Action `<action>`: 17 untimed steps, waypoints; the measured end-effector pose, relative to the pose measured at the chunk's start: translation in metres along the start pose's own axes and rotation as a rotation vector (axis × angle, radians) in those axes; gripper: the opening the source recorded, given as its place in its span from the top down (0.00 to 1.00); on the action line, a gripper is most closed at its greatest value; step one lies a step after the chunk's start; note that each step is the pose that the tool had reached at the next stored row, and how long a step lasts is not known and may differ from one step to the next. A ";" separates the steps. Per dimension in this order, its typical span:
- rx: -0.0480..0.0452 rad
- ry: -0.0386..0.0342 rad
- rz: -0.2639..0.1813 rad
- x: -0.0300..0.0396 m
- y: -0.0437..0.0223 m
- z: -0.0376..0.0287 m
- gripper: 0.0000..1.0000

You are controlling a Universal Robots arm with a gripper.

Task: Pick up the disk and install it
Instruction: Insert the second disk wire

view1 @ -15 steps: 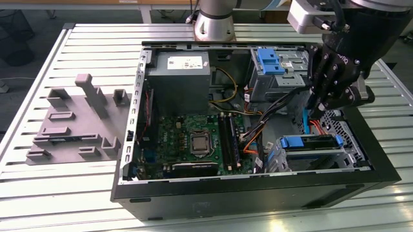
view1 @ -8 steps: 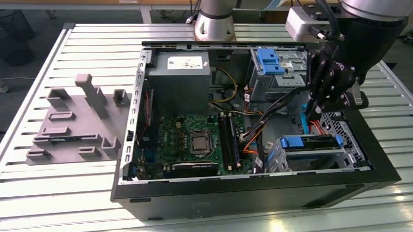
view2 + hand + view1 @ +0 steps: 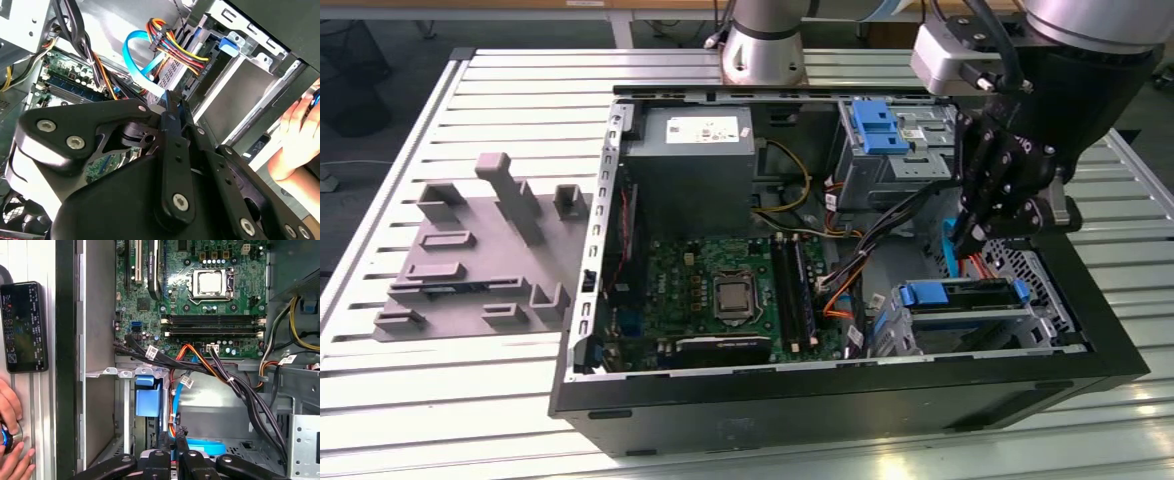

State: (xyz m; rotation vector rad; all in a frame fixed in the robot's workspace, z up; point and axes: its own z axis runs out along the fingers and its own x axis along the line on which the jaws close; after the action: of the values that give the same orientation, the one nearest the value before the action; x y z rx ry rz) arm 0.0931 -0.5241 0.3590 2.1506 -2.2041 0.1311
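Observation:
The disk (image 3: 961, 325) stands on edge in the silver drive cage at the front corner of the open computer case (image 3: 854, 400), on the exterior view's right. A blue plastic rail (image 3: 961, 293) runs along its top edge. In the second wrist view it shows dark inside the cage frame, beside a blue tab (image 3: 227, 44). My gripper (image 3: 967, 245) hangs inside the case just behind and above that cage, among the orange and light blue cables (image 3: 145, 55). Its black fingers (image 3: 170, 112) stand nearly together, with a cable between them. The gripper (image 3: 174, 456) is apart from the disk.
A grey power supply box (image 3: 687, 150) and the green motherboard (image 3: 720, 290) fill the case's left half. A second blue bracket on a metal cage (image 3: 878, 128) stands at the back. Black cable bundles (image 3: 220, 375) cross the middle. A grey fixture (image 3: 474, 250) lies on the slatted table. A person's hand (image 3: 295, 140) rests outside the case wall.

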 end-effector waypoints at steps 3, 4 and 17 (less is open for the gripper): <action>-0.0008 -0.0043 0.007 0.0021 0.0000 0.0020 0.84; -0.0008 -0.0041 0.007 0.0021 0.0000 0.0020 0.84; -0.0101 -0.0079 0.045 0.0055 -0.0034 0.0075 0.84</action>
State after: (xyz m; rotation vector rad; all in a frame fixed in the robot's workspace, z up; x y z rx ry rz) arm 0.0964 -0.5304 0.3522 2.1009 -2.2532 0.1136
